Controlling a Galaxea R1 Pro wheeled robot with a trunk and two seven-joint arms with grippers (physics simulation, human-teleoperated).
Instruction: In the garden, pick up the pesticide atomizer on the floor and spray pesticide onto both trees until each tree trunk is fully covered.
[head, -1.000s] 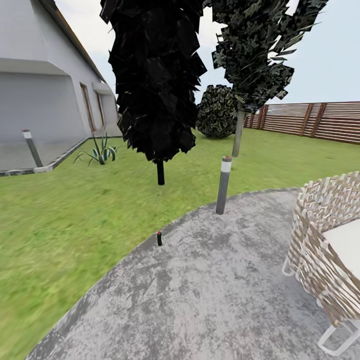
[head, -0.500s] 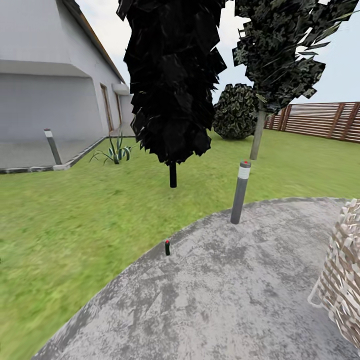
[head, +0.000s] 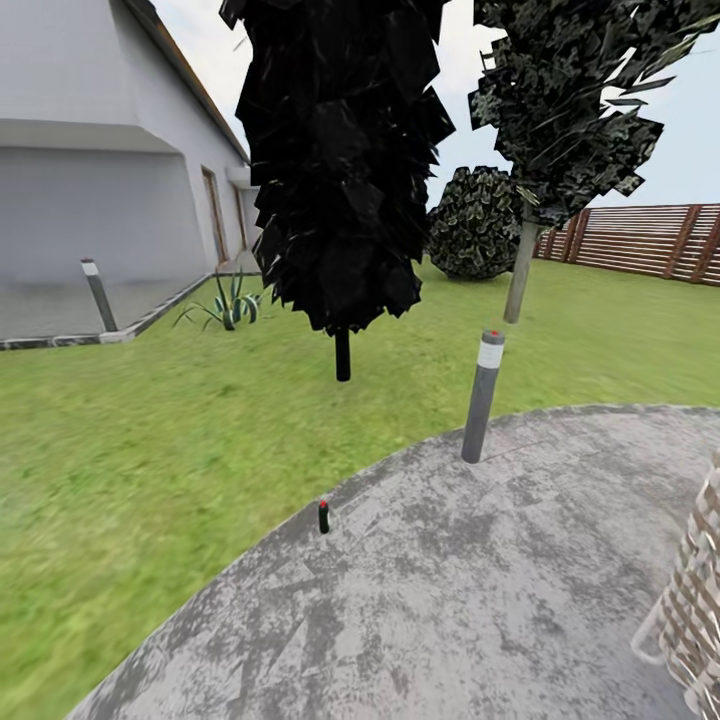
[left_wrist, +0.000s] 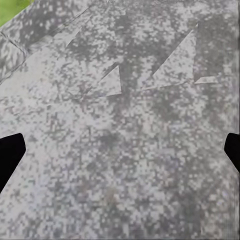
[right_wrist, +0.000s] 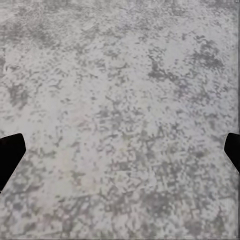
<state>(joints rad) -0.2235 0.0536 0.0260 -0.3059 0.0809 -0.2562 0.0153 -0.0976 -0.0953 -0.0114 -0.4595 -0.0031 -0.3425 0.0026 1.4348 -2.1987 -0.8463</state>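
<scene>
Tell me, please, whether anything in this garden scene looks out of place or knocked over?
Only the small pesticide atomizer, standing upright by itself on the stone floor near the curved grass edge. The bollard light stands straight; nothing looks spilled.

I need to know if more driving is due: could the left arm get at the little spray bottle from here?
Probably not: the bottle stands well ahead at the paving's edge, while the left gripper faces bare paving.

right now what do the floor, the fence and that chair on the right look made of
Floor: mottled grey stone paving, matte, blotchy.
Fence: brown wood, going by its horizontal slats and posts.
Chair: pale woven wicker-like strips on a white frame; possibly synthetic.
</scene>
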